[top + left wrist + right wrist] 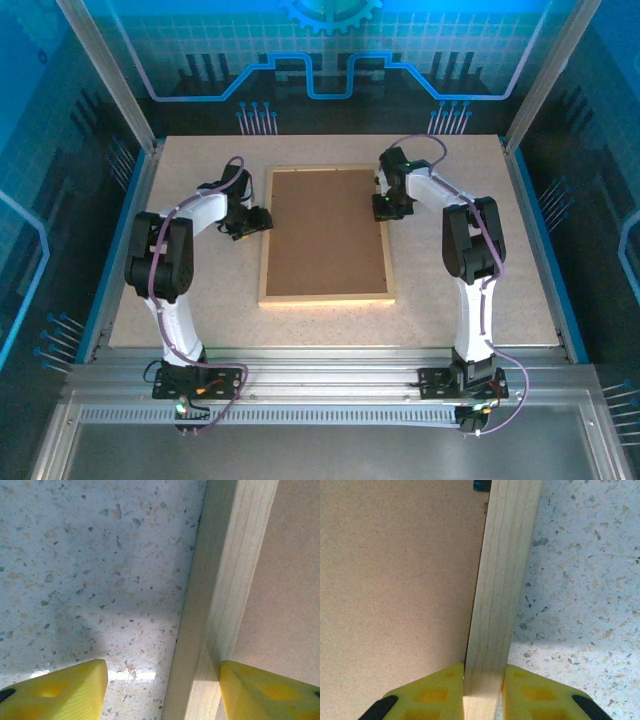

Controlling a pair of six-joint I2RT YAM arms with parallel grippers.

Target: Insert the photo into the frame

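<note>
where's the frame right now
In the top view the frame lies flat on the table, backing board up; the right gripper pinches its right rail, the open left gripper straddles its left rail.

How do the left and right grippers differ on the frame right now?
Opening: the left gripper stands partly open; the right gripper is less open, clamped on the rail. Contact: the left gripper only straddles the left rail of the frame, with table showing beside the rail; the right gripper pinches the right rail, fingers against the wood. Shared: yellow fingers, each at a long rail beside the backing board.
</note>
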